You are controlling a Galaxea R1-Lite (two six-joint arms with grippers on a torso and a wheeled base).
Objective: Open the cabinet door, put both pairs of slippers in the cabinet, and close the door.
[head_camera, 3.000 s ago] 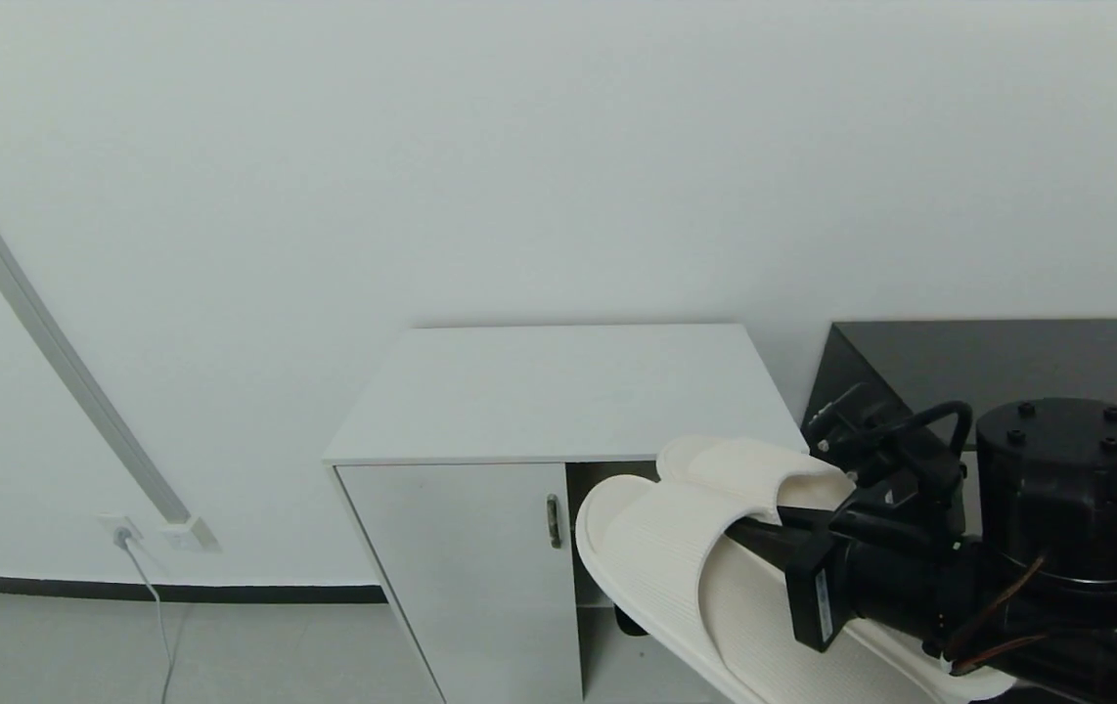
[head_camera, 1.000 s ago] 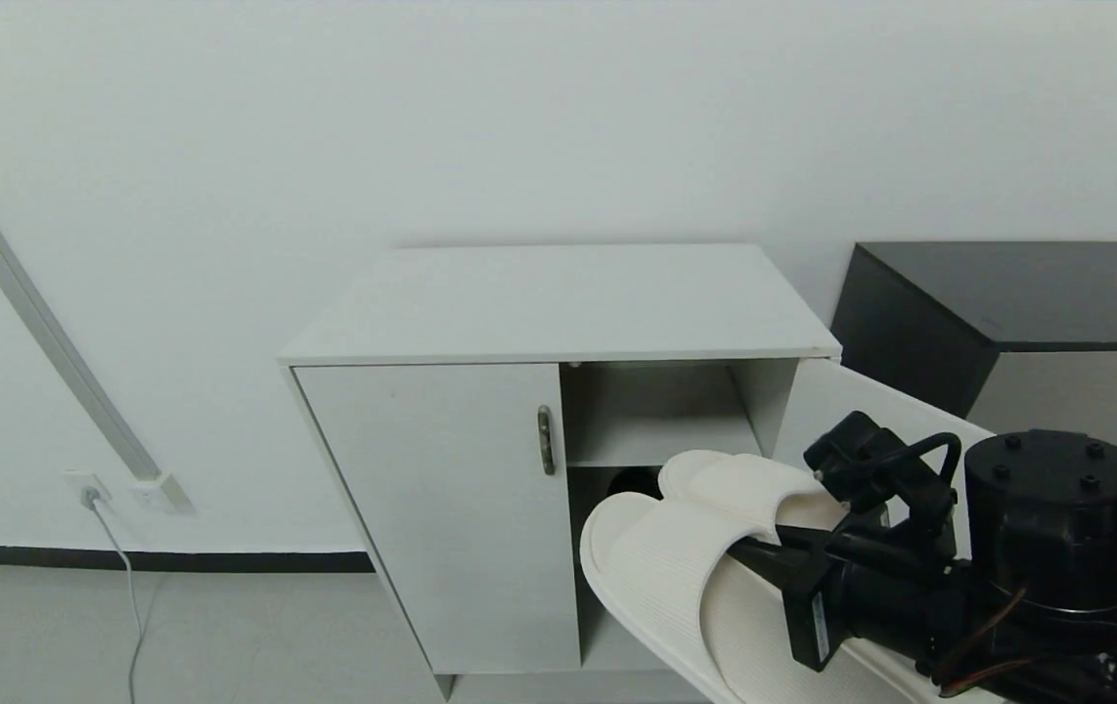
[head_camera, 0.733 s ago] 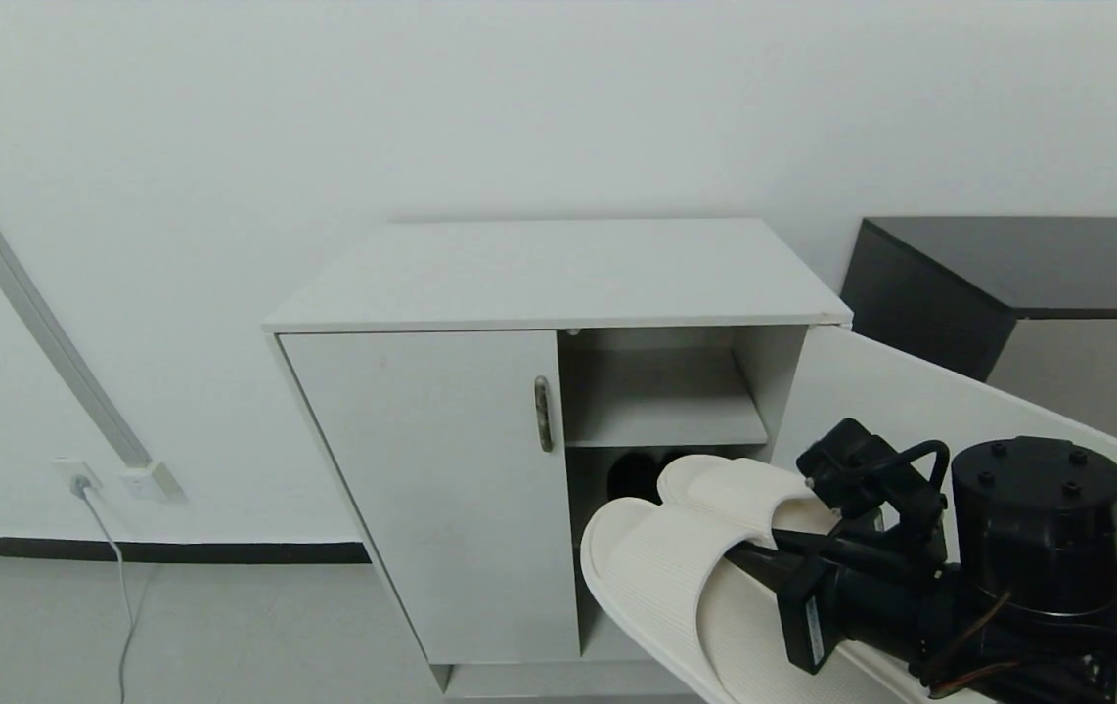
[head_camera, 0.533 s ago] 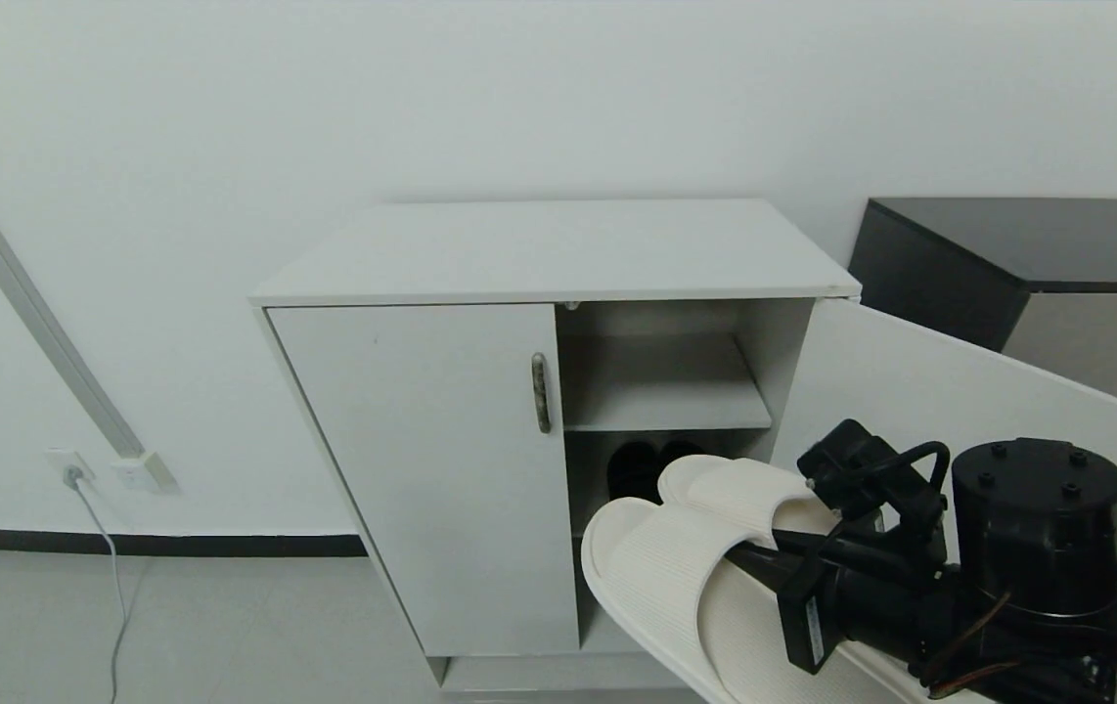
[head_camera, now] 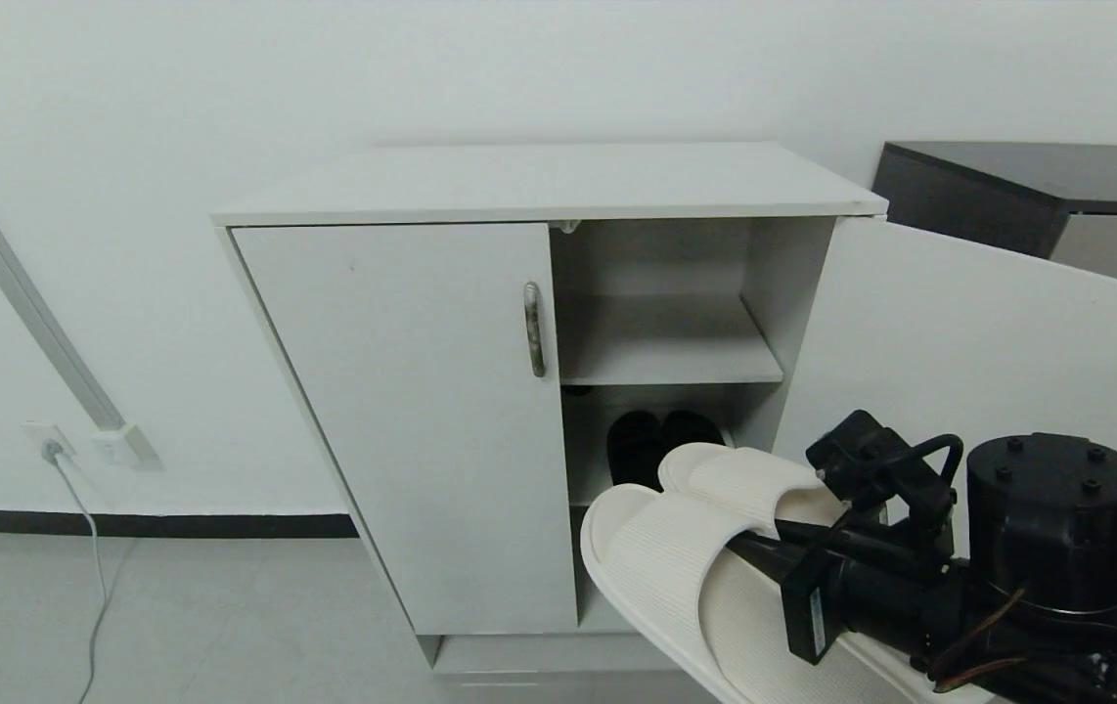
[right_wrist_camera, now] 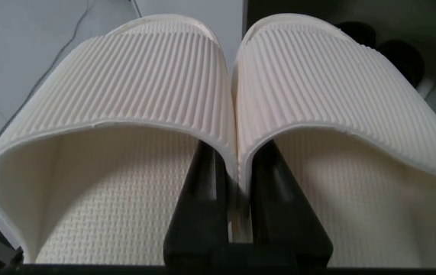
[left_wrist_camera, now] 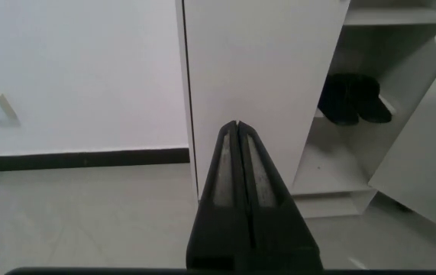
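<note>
The white cabinet [head_camera: 539, 181] stands on the grey floor [head_camera: 177, 626], with its back to the wall [head_camera: 422, 68]. Its right door [head_camera: 960, 332] is open and its left door [head_camera: 402, 411] is shut. Inside, black slippers [head_camera: 661, 440] sit side by side in the space under the top shelf [head_camera: 666, 367].

The right gripper [right_wrist_camera: 235, 183] pinches the held slippers [head_camera: 676, 548] side by side, toes ahead of it. Beyond the toes stands the cabinet [head_camera: 558, 181]; the other slippers [head_camera: 661, 440] lie inside it, under the shelf [head_camera: 666, 352]. The open door [head_camera: 960, 332] is at the gripper's right, the closed door [head_camera: 402, 411] ahead at its left
</note>
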